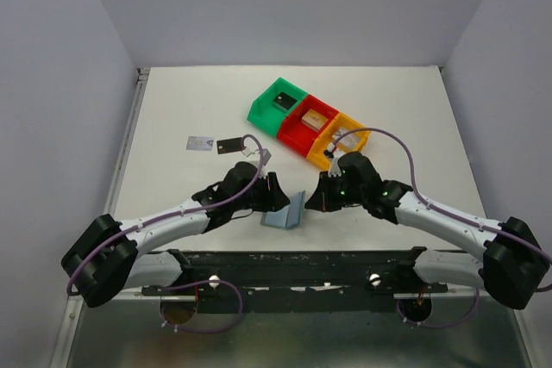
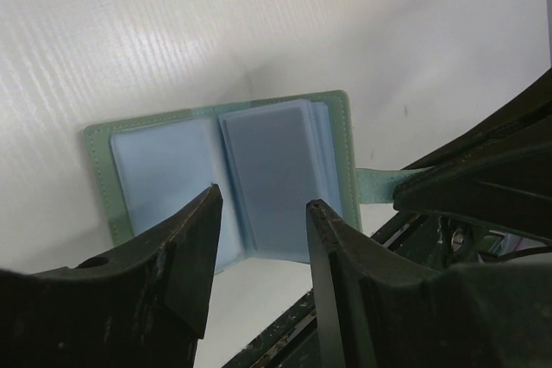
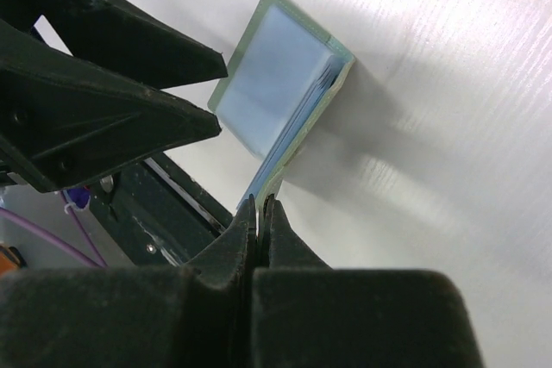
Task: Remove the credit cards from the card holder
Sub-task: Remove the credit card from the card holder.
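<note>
The grey-blue card holder stands open on its edge near the table's front. My right gripper is shut on the holder's side tab, with the jaws pressed together on its thin edge. My left gripper is open, its fingertips just in front of the holder's clear sleeves and holding nothing. One sleeve shows a darker rectangle; I cannot tell if it is a card. A silver-grey credit card and a black one lie flat on the table to the left.
Green, red and orange bins stand in a diagonal row behind the grippers, each with something small inside. The black mounting rail runs along the table's near edge, close under the holder.
</note>
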Robot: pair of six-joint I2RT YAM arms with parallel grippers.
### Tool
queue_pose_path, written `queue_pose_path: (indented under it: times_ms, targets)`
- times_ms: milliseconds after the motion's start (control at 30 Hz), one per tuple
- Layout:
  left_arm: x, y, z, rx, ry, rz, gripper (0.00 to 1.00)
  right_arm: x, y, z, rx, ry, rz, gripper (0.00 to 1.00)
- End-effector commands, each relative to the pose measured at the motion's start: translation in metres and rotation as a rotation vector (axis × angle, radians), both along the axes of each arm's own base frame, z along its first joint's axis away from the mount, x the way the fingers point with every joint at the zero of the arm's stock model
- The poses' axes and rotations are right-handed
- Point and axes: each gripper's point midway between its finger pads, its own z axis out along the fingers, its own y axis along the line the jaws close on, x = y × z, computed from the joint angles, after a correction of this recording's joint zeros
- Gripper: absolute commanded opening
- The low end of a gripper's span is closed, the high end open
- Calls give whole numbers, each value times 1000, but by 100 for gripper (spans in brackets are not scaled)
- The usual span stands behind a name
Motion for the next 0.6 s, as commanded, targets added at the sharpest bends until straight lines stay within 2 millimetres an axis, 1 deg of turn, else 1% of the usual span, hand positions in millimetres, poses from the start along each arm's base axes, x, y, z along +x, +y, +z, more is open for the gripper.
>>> queue_pose_path:
  times_ms: [0,200,333,567]
  targets:
    - [1,-20,22,-82,-40,-72,56,3,9,12,38,-22,31,0]
    - [-5,-29,14,-84,-16,-113,56,4,13,15,49,-20,35,0]
    - [-10,-36,13,-82,-14,-142,56,6,15,16,49,-19,38,0]
    - [-13,-40,9,-61,-11,-159,55,9,18,22,52,-31,43,0]
